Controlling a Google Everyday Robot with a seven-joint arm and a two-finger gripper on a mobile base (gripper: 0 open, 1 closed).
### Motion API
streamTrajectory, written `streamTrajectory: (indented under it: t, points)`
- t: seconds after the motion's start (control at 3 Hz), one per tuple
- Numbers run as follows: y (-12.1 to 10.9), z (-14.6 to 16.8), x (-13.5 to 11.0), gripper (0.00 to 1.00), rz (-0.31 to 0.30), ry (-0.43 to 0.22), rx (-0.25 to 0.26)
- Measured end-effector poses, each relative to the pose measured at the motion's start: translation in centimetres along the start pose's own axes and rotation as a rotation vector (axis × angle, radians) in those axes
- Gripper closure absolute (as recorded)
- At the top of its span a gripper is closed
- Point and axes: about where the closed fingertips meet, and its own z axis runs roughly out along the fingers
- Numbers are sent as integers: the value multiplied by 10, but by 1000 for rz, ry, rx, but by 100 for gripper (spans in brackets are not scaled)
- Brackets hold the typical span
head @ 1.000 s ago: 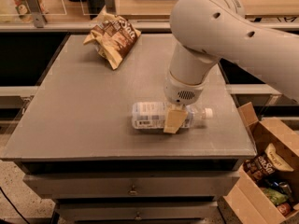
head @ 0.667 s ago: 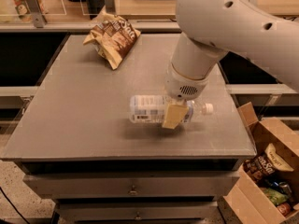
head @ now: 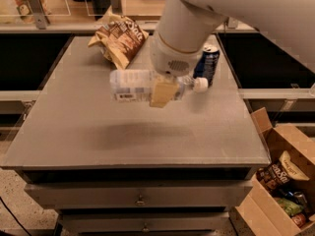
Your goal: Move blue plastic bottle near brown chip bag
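The blue plastic bottle (head: pixel 130 85) is clear with a pale label and a white cap pointing right. It hangs level in the air above the grey table (head: pixel 74 132), and its shadow lies on the table below. My gripper (head: pixel 164 91) is shut on the bottle near its middle. The brown chip bag (head: pixel 119 39) lies crinkled at the table's far left, just beyond and above the bottle's left end in the view.
A dark blue soda can (head: pixel 207 65) stands upright at the far right of the table, behind the bottle's cap. An open cardboard box (head: pixel 280 181) of snacks sits on the floor at the right. A counter runs behind the table.
The bottle was lying on the table near its front edge with my gripper on it. It is now lifted off the table and carried toward the chip bag.
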Motion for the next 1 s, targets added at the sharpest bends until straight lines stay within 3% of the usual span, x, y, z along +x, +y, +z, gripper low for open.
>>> streamTrajectory:
  t: [0.33,0.67,1.0]
  points:
    - [-37,-9,-26,100,-33,46,64]
    - [-86,-28,-36,100,-52,109,136]
    - [-143,-56,-23,100,-53,142,240]
